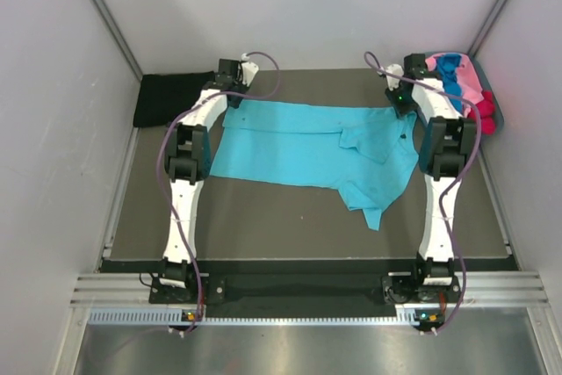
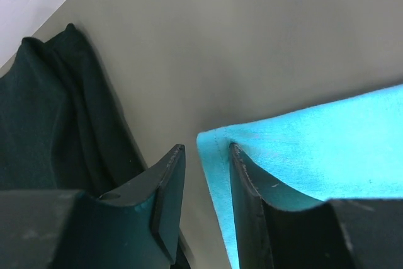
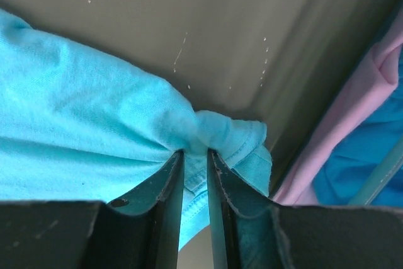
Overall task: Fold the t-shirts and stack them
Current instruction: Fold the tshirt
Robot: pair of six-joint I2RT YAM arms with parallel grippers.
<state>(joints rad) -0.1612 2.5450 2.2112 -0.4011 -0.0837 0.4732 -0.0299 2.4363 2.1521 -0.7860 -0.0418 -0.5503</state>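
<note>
At left gripper (image 2: 206, 149): released, jaws apart astride hem corner of turquoise t-shirt (image 1: 299, 142), no pinch. Right gripper (image 3: 195, 153): jaws slightly apart at bunched far-right corner of same shirt. Shirt spread on bench (image 1: 263, 226) between both arms, right end rumpled. Black t-shirt (image 1: 171, 98) far left; heap of pink, blue and red t-shirts (image 1: 457, 81) far right.

Turquoise t-shirt (image 1: 307, 151) flat; black one (image 1: 171, 98) folded

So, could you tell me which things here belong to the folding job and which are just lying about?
Job: turquoise t-shirt, black t-shirt, pink t-shirt, blue t-shirt, red t-shirt.
Lying about: grey-blue tub holding the last three; table.
</note>
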